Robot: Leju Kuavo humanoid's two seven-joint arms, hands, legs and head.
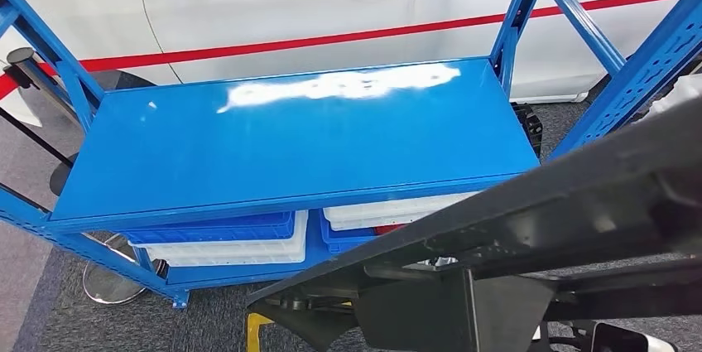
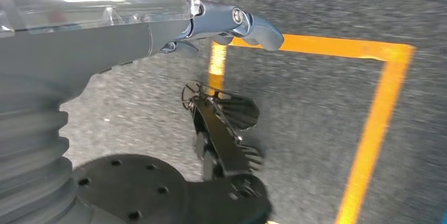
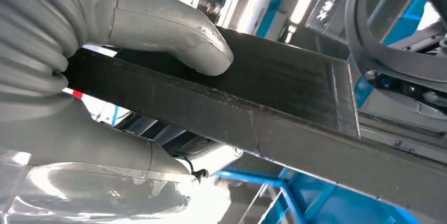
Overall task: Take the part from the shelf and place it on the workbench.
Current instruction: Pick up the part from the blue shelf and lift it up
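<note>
The right hand (image 3: 105,76) is clamped on the long black part (image 1: 530,211) — so the picking up looks done. The part hangs at about four o'clock from the blue shelf top (image 1: 290,137). It is not set down yet. The left hand (image 2: 226,23) hangs over the floor — fingers apart, holding nothing.

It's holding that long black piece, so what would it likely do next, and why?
Probably carry the black part forward over the blue top and lower it. The right hand grips the part, which hangs short of the top's front edge; the left hand hangs over the floor.

no legible text; blurred white lettering, unreadable
</note>
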